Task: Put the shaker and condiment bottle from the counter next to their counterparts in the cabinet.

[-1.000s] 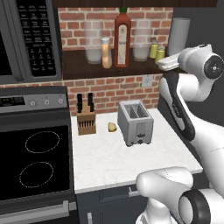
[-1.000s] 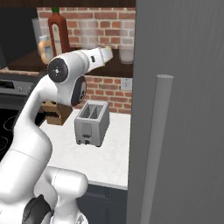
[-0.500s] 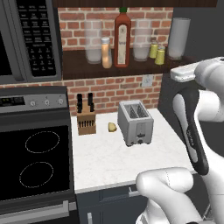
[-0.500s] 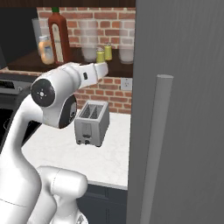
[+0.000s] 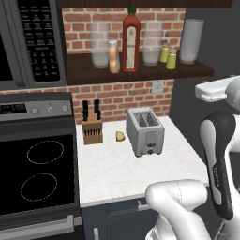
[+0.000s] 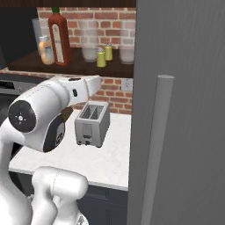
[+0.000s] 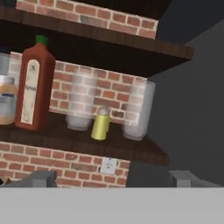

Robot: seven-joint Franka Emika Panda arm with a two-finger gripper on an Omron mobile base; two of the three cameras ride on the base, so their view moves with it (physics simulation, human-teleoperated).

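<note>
The small orange condiment bottle (image 5: 114,56) stands on the dark wooden cabinet shelf (image 5: 140,74), just left of the tall dark-red bottle (image 5: 131,41) with the green cap. Further right, two small yellow shakers stand close together, one nearer the shelf edge (image 5: 172,59) and one behind it (image 5: 164,52). I cannot tell which of them is the olive one. In the hand view my gripper (image 7: 113,179) is open and holds nothing. It sits below and back from the shelf and faces a yellow shaker (image 7: 100,125) and the red bottle (image 7: 31,89).
Clear glasses (image 5: 100,47) and a tall grey cup (image 5: 190,41) share the shelf. On the white counter (image 5: 112,173) stand a toaster (image 5: 145,131), a knife block (image 5: 92,125) and a small yellow piece (image 5: 120,136). A microwave (image 5: 28,42) hangs left over the stove (image 5: 37,173). A grey fridge door (image 6: 180,114) is at the right.
My hand has drawn back from the shakers on the shelf, moving down and away from it. Both shakers now stand uncovered on the shelf.
</note>
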